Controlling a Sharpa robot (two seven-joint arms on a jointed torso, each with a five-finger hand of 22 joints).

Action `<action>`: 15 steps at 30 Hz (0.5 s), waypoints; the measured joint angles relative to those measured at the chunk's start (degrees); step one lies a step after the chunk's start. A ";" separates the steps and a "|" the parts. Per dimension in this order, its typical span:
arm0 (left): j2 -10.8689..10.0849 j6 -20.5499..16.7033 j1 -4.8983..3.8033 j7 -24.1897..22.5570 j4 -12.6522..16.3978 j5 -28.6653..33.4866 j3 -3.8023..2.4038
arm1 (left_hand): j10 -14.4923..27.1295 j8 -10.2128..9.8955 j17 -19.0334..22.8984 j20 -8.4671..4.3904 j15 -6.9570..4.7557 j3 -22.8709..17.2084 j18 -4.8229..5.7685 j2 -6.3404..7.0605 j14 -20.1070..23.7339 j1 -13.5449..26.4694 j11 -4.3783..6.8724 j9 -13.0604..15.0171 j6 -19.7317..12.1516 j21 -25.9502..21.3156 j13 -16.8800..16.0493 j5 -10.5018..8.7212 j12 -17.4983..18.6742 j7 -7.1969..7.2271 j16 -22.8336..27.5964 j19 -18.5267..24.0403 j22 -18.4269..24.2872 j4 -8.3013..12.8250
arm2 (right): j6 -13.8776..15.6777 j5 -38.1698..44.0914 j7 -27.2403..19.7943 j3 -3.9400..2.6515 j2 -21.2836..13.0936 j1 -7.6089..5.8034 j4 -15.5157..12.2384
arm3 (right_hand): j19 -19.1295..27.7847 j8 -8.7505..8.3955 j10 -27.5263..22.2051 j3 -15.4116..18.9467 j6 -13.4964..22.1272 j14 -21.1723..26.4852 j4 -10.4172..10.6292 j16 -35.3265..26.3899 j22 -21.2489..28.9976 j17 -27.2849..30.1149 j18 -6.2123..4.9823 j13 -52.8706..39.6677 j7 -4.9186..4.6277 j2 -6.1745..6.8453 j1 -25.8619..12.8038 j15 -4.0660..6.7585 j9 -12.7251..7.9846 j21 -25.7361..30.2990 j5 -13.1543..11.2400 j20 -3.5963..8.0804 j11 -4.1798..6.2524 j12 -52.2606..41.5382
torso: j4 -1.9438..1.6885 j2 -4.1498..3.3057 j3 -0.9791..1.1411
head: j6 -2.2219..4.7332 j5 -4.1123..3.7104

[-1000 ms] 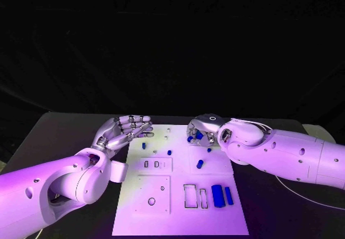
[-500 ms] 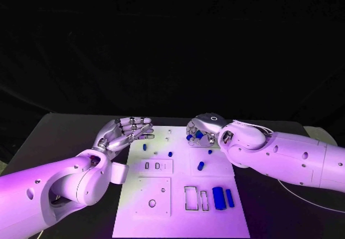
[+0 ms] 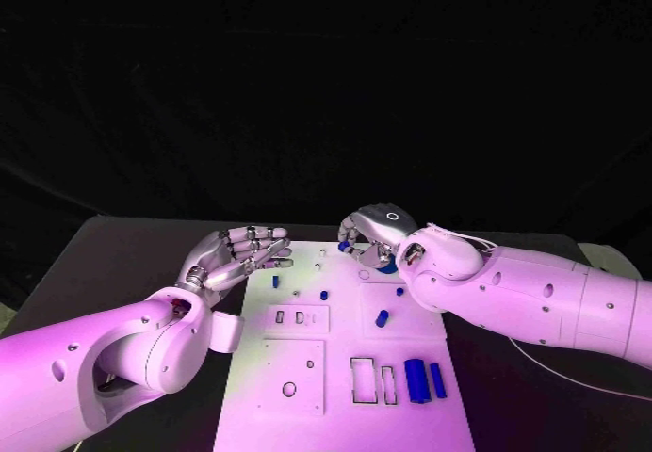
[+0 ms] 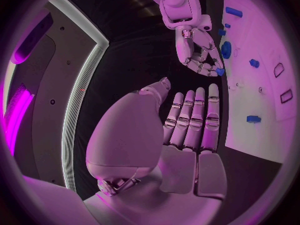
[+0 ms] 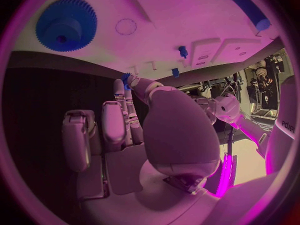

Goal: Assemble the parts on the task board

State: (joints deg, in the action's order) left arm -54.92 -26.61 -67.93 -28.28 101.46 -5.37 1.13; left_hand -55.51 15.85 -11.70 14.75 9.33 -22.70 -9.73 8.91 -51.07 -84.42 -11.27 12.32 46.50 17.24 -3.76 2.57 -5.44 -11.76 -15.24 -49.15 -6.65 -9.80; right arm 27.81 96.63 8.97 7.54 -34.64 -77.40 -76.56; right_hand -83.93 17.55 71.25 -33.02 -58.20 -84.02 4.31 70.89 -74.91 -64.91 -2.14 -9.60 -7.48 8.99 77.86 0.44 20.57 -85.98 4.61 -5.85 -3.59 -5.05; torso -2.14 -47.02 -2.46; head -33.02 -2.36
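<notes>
Black counter (image 3: 122, 254) carries the white board (image 3: 347, 414), lying flat in the middle.

Right hand (image 3: 369, 234) hangs over the board's far edge, fingers curled, pinching a small blue part (image 5: 127, 78) at the fingertips; the left wrist view shows the same blue bit (image 4: 219, 71) in that hand's tips.

Left hand (image 3: 242, 251) hovers just off the board's far left corner, palm inward, fingers (image 4: 195, 116) straight and side by side, nothing in them.

On the board, largest first: a blue gear (image 5: 65, 24) near the far edge, close under the right hand. Two long blue blocks (image 3: 423, 379) lie side by side at the near right, beside two empty rectangular slots (image 3: 369, 379). One short blue bar (image 3: 383, 318) lies loose mid-board, tilted. Two small blue pegs (image 3: 274, 281) and (image 3: 323, 295) stand on the left half, apart from each other. Below them a raised plate with two small slots (image 3: 295, 317), and a second plate with a round hole (image 3: 289, 388).
</notes>
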 measured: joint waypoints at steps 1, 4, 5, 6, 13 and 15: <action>0.03 0.02 0.00 0.01 0.00 0.01 0.00 | 0.00 0.00 0.00 0.00 0.00 0.00 0.01 0.00 0.00 0.00 0.00 0.00 0.00 0.00 0.00 0.00 0.00 0.00 0.00 0.00 0.00 0.00 | 0.26 0.01 0.05 0.00 0.59 -0.01 0.48 | 0.00 0.00 0.00 -0.02 0.02 0.00 0.02 0.00 0.00 0.00 0.00 -0.04 -0.01 0.12 -0.16 0.00 0.20 0.00 0.00 0.00 0.00 0.00 | -0.05 -0.03 -0.03 | -0.03 -0.04; 0.08 0.06 0.00 0.03 0.00 0.04 0.00 | 0.00 -0.25 0.00 0.19 0.00 0.00 0.00 0.00 0.00 0.00 0.00 -0.05 0.00 0.00 0.00 0.00 0.29 0.00 0.00 -0.19 0.00 0.00 | 0.77 0.02 0.07 -0.01 1.83 -0.02 1.35 | 0.00 0.00 0.00 -0.03 0.04 0.00 0.02 0.00 0.00 0.00 0.00 0.01 -0.03 0.06 -0.22 0.00 0.20 0.00 0.00 0.00 0.00 0.00 | -0.21 -0.15 -0.10 | -0.08 -0.17; 0.09 0.07 -0.01 0.03 0.02 0.05 0.00 | 0.00 -0.26 0.00 0.21 0.00 0.00 0.00 0.00 0.00 0.00 0.00 -0.05 0.00 0.00 0.00 0.00 0.30 0.00 0.00 -0.21 0.00 0.00 | 0.89 0.02 0.07 -0.02 2.18 -0.02 1.60 | 0.00 0.00 0.00 -0.03 0.04 0.00 0.03 0.00 0.00 0.00 0.00 0.02 -0.03 0.06 -0.22 0.00 0.20 0.00 0.00 0.00 0.00 -0.01 | -0.27 -0.20 -0.14 | -0.09 -0.23; 0.09 0.08 -0.02 0.04 0.04 0.05 0.00 | 0.00 -0.26 0.00 0.21 0.00 0.00 0.00 0.00 0.00 0.00 0.00 -0.05 0.00 0.00 0.00 0.00 0.32 0.00 0.00 -0.21 0.00 0.00 | 0.98 0.02 0.07 -0.02 2.50 -0.02 1.82 | 0.00 0.00 0.00 -0.03 0.05 0.00 0.03 0.00 0.00 0.00 0.00 0.02 -0.03 0.06 -0.22 0.00 0.20 0.00 0.00 0.00 0.00 -0.01 | -0.31 -0.24 -0.14 | -0.09 -0.24; 0.06 0.15 -0.16 0.07 0.17 0.10 0.00 | 0.00 -0.26 0.00 0.21 0.00 0.00 0.00 0.00 0.00 0.00 0.00 -0.05 0.00 0.00 0.00 0.00 0.33 0.00 0.00 -0.21 0.00 0.00 | 1.26 0.02 0.06 -0.02 4.04 0.06 2.97 | 0.00 -0.02 0.00 0.15 0.21 0.00 0.20 0.00 0.00 0.00 0.00 0.03 -0.02 -0.01 -0.29 0.00 0.20 0.00 -0.11 0.00 0.00 0.00 | -0.44 -0.50 -0.24 | -0.10 -0.15; 0.05 0.16 -0.25 0.08 0.17 0.11 0.00 | 0.00 -0.26 0.00 0.21 0.00 0.00 0.00 0.00 0.00 0.00 0.00 -0.05 0.00 0.00 0.00 0.00 0.33 0.00 0.00 -0.21 0.00 0.00 | 1.26 0.01 0.06 -0.02 4.30 0.08 3.31 | 0.00 -0.02 0.00 0.15 0.22 0.00 0.20 -0.01 -0.03 0.09 0.00 0.02 -0.03 0.23 -0.53 0.00 0.24 0.00 -0.11 0.00 0.00 -0.01 | -0.47 -0.56 -0.27 | -0.07 -0.12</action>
State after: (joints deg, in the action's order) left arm -54.87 -26.45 -68.18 -28.21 101.64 -5.26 1.13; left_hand -55.51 15.59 -11.69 14.96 9.33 -22.70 -9.73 8.91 -51.07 -84.43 -11.27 12.27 46.50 17.24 -3.76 2.57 -5.11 -11.76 -15.24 -49.36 -6.66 -9.80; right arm 29.08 96.64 9.03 7.52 -30.34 -77.32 -73.25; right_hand -83.92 17.53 71.25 -32.88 -57.98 -84.02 4.51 70.88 -74.94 -64.82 -2.14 -9.58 -7.52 9.22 77.33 0.44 20.81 -85.97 4.50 -5.84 -3.59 -5.06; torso -2.61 -47.58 -2.73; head -33.10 -2.48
